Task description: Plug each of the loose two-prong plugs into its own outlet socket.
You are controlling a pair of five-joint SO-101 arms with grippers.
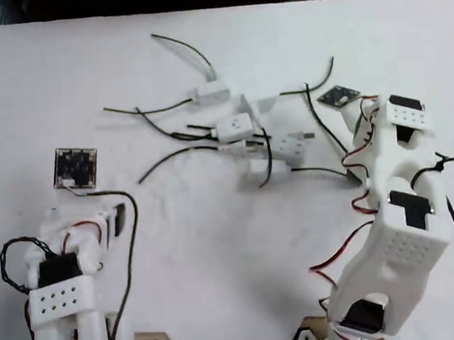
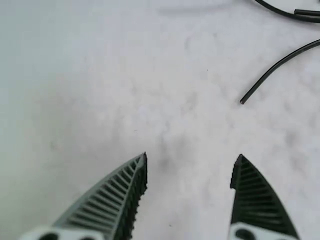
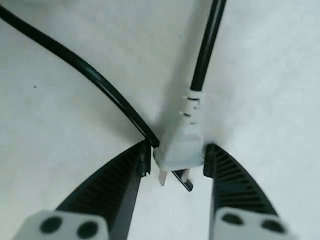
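A white two-prong plug [image 3: 179, 147] on a black cord sits between the fingers of my right gripper [image 3: 176, 160], which is shut on its sides with the prongs pointing back toward the wrist. A second black cord [image 3: 85, 75] runs past one fingertip. In the high view this arm [image 1: 397, 201] stands at the right of the table. Several white plug and socket pieces [image 1: 235, 126] with black cords lie in a cluster at the table's middle. My left gripper [image 2: 190, 162] is open over bare white table, at the lower left [image 1: 110, 219], with a cord end [image 2: 243, 101] beyond it.
A small dark circuit board [image 1: 76, 167] lies just beyond the left arm, and another [image 1: 339, 96] lies by the right arm. Red and black arm wires [image 1: 341, 251] hang beside the right arm. The white table [image 1: 219, 252] stretches between the arms.
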